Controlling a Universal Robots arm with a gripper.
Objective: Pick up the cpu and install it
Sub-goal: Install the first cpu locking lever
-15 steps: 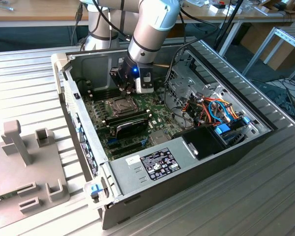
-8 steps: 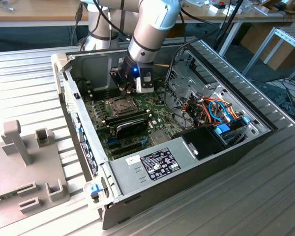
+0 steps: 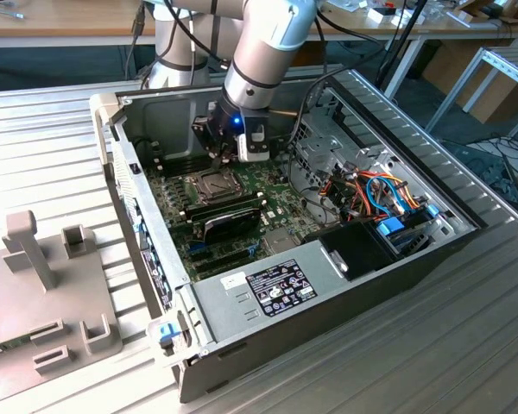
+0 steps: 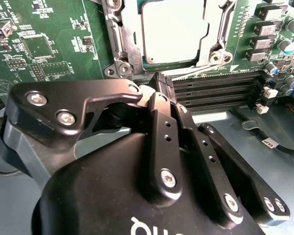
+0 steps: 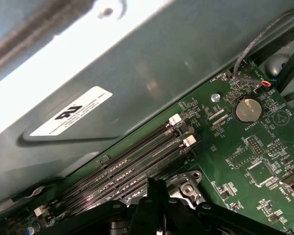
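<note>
Hovering with its fingers drawn together and nothing between them, the hand point(image 4: 159, 87) hangs over the memory slots point(image 4: 215, 90). The cpu point(image 4: 172, 29) lies inside the socket frame point(image 4: 118, 49) just beyond the fingertips. Dropping from here could jab the frame or slot latches, and a chip sitting askew could bend socket pins.

Ribbed table point(image 3: 432, 345) with computer case point(image 3: 328, 309), grey fixture point(image 3: 43, 293)

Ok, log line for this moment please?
pincer: shut, by memory slots | cpu: lying inside socket frame, not held
</note>
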